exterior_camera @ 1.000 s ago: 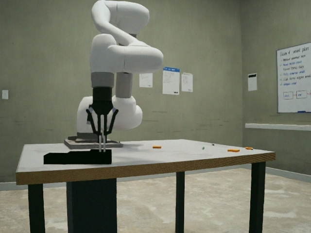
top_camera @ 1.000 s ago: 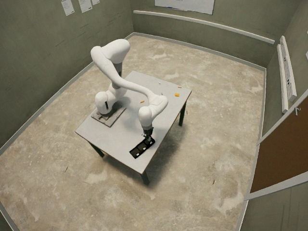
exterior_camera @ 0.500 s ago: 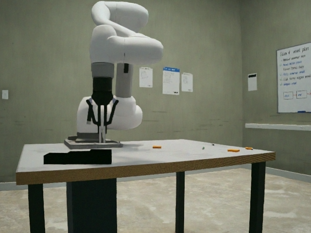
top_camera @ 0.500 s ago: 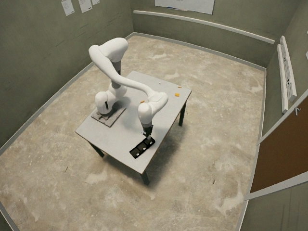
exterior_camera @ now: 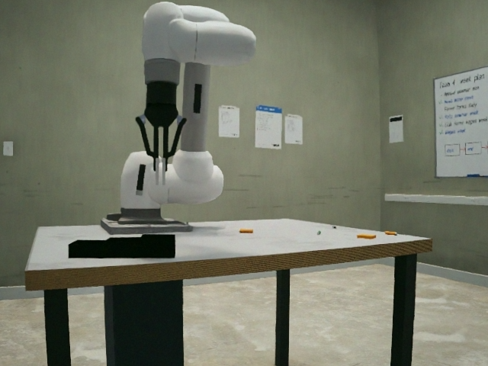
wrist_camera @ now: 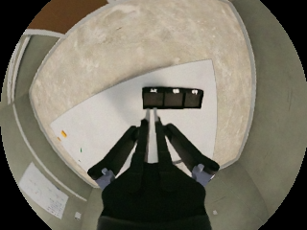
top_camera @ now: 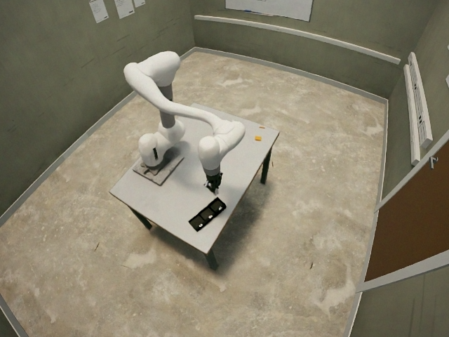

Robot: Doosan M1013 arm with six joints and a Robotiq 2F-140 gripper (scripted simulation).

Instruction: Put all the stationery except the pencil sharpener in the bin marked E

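A row of three black bins [top_camera: 203,220] [exterior_camera: 118,246] [wrist_camera: 173,99] stands flat near the table's front edge; I cannot read their letters. My gripper [top_camera: 214,189] [exterior_camera: 159,179] [wrist_camera: 152,113] hangs well above the table, just behind the bins, with its pale fingertips shut together and nothing visible between them. Small orange pieces lie far off on the table: one orange piece [exterior_camera: 245,230] is in the middle, a flat orange block [top_camera: 257,137] [exterior_camera: 366,236] and a smaller orange bit [top_camera: 262,127] [exterior_camera: 390,232] are near the far corner. A tiny green item [exterior_camera: 319,232] and a tiny dark item [exterior_camera: 334,226] lie there too.
The grey table [top_camera: 170,203] [exterior_camera: 275,241] carries the arm's base plate [top_camera: 158,170] [exterior_camera: 146,225] at its back left. The arm arches over the table's middle and hides part of it in the top view.
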